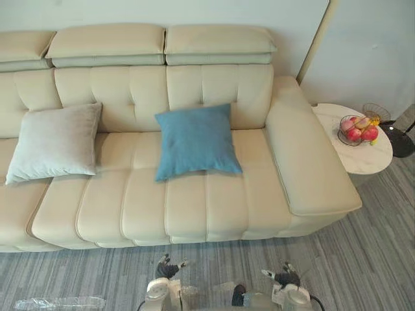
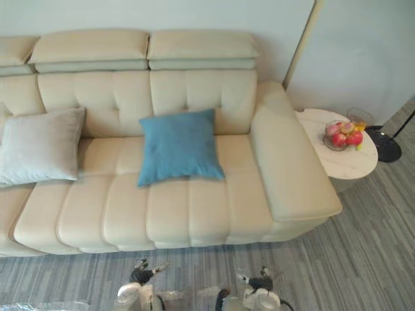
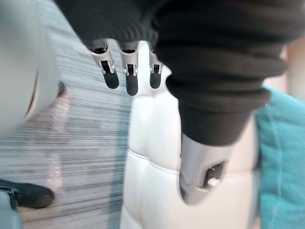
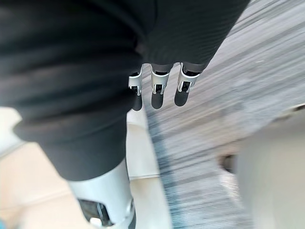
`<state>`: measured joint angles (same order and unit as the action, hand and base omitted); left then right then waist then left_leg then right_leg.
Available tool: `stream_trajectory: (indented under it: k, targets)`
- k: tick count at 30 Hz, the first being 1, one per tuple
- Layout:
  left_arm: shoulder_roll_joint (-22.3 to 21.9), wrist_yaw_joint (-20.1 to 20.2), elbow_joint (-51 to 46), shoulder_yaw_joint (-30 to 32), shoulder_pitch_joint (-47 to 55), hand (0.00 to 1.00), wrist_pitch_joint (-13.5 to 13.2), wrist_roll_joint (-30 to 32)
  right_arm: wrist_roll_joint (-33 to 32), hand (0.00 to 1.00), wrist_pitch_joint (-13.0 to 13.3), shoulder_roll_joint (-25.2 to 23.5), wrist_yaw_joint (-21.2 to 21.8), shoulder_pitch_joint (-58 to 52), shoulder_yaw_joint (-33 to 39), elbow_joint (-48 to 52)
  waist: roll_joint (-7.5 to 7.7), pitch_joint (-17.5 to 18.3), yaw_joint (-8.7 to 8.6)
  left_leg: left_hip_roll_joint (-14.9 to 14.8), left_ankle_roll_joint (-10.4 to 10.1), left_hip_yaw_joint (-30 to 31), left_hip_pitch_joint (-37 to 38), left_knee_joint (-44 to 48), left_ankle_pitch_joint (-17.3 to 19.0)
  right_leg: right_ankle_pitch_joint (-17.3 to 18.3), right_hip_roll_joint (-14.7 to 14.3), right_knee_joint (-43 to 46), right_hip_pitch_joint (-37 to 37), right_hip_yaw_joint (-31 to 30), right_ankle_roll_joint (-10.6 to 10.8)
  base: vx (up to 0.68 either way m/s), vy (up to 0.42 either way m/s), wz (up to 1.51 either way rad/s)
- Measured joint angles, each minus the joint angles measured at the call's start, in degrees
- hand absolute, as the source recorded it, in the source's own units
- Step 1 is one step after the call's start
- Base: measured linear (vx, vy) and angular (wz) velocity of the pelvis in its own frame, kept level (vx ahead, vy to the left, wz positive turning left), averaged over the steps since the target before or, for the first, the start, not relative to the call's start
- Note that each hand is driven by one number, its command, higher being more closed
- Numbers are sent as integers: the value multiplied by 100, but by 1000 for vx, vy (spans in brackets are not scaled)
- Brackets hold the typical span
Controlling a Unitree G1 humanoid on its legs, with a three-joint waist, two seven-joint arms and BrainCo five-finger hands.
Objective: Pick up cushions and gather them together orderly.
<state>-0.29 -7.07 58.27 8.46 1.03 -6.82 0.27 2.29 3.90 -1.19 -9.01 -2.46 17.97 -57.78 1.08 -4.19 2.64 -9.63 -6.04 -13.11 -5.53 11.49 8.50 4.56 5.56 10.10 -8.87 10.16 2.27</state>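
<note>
A blue cushion (image 1: pixel 196 140) leans against the back of the cream sofa (image 1: pixel 214 201), near its middle. A grey cushion (image 1: pixel 57 140) leans on the sofa's back further left. Both hands hang low over the floor in front of the sofa, well short of the cushions: my left hand (image 1: pixel 167 267) and my right hand (image 1: pixel 280 275). In the left wrist view the fingers (image 3: pixel 129 72) are straight and hold nothing, with the blue cushion (image 3: pixel 281 157) beyond the thumb. The right wrist view shows straight fingers (image 4: pixel 159 88) over the carpet.
A round white side table (image 1: pixel 363 159) stands right of the sofa's armrest (image 1: pixel 305 155) with a wire fruit bowl (image 1: pixel 358 129) on it. A dark lamp base (image 1: pixel 399 139) sits behind the table. Grey striped carpet (image 1: pixel 363 259) lies in front.
</note>
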Motion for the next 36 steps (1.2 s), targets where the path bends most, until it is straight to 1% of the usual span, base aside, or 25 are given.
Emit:
stream_trajectory:
  k: [1, 2, 4, 5, 6, 7, 9, 13, 14, 23, 29, 36]
  targets:
    - [129, 0, 72, -63, 23, 0, -1, 60, -1, 0, 1, 10, 9, -51, 10, -28, 21, 15, -11, 114, 9, -46, 78, -153, -92, -220, 50, -311, 134, -42, 68, -11, 176, -12]
    - [195, 1, 116, -58, 59, 0, 5, 83, -4, 0, 0, 27, 11, -91, 28, -86, 64, 52, -35, 206, 60, -69, 141, -276, -144, -368, 95, -524, 224, -83, 94, -6, 206, -8]
    - [245, 5, 209, -56, 91, 0, 8, 116, -6, 0, -13, 47, 16, -96, 201, -228, 44, 83, -57, 380, 127, -94, 259, -524, -241, -544, 195, -784, 354, -134, 150, 7, 155, 2]
    - [249, 9, 218, -57, 103, 0, 9, 138, -20, 0, -23, 57, 22, -118, 228, -254, 75, 110, -67, 448, 163, -89, 302, -592, -271, -579, 242, -862, 412, -135, 176, 13, 100, 3]
    - [255, 15, 218, -58, 125, 0, 9, 160, -18, 0, -29, 79, 25, -112, 256, -296, 53, 123, -71, 496, 183, -101, 333, -658, -291, -602, 273, -901, 416, -155, 197, 34, 103, 2]
    - [297, 25, 226, -60, 152, 0, 9, 185, -19, 0, -36, 108, 34, -102, 277, -379, 36, 125, -79, 552, 251, -94, 392, -710, -354, -625, 304, -970, 476, -164, 224, 40, 84, 1]
    - [311, 75, 314, -59, 186, 0, 8, 187, -15, 0, -46, 120, 58, -88, 331, -423, 9, 183, -103, 628, 265, -54, 406, -745, -365, -642, 324, -1043, 513, -160, 248, 63, 72, 4]
    - [368, 116, 407, -54, 245, 0, 10, 191, -8, 0, -56, 131, 95, -79, 429, -471, -4, 183, -108, 656, 265, 139, 545, -764, -366, -641, 305, -1160, 699, -153, 251, 65, 2, 1]
    - [429, 158, 490, -42, 295, 0, 13, 193, -4, 0, -72, 344, 138, 18, 437, -685, 74, 216, -227, 673, 264, 412, 861, -1042, -365, -629, 246, -1258, 916, -189, 253, 0, 0, 0]
    - [429, 158, 488, -55, 290, 0, 13, 193, -5, 0, -73, 344, 128, 8, 447, -685, 60, 209, -228, 670, 262, 447, 795, -1041, -364, -620, 250, -1259, 882, -138, 264, 0, 0, 2]
    - [427, 157, 488, -170, 267, 0, 15, 207, -68, 0, -112, 336, 119, 2, 571, -679, -2, 173, -230, 652, 221, 393, 765, -1053, -329, -620, 233, -1342, 869, -160, 269, 0, 0, -3]
    - [430, 167, 485, -170, 214, 0, 53, 421, -114, 0, -118, 347, 115, 12, 637, -604, -67, 108, -225, 484, 100, -23, 965, -987, -168, -620, 63, -1351, 872, -519, 269, 43, -24, -29]
